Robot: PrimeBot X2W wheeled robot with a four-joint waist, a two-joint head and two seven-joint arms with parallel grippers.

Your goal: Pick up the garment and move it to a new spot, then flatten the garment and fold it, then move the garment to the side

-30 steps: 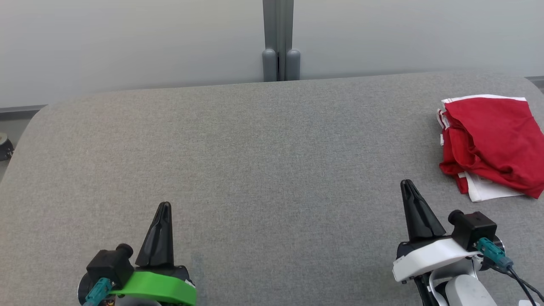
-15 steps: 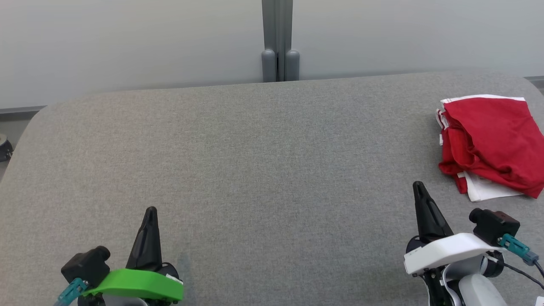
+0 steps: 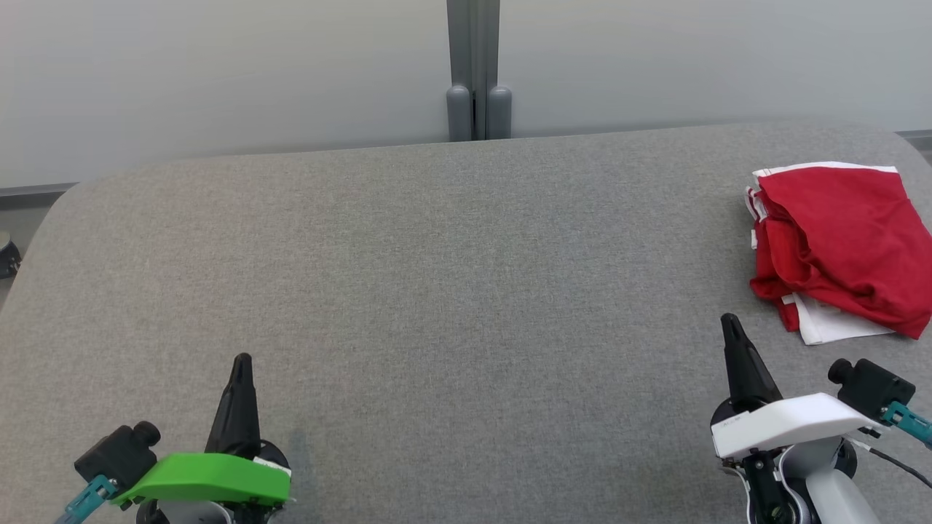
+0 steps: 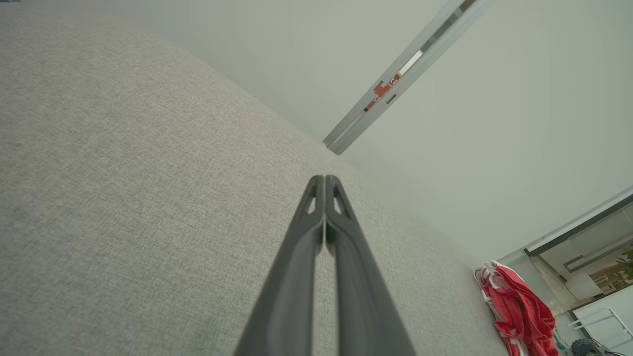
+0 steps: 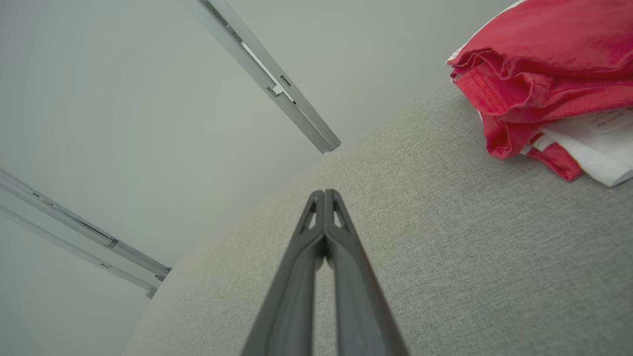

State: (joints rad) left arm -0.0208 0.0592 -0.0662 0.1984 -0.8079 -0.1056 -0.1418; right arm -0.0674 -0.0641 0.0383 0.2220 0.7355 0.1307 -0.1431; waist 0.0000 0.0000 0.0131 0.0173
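The red-and-white garment (image 3: pixel 837 247) lies folded in a compact stack at the 3 o'clock edge of the grey tabletop (image 3: pixel 451 291); the right fingers (image 3: pixel 743 364), pressed together and empty, sit at 5 o'clock, near it but apart; the left fingers (image 3: pixel 237 407), likewise closed on nothing, hover at 7 o'clock, well apart from it.
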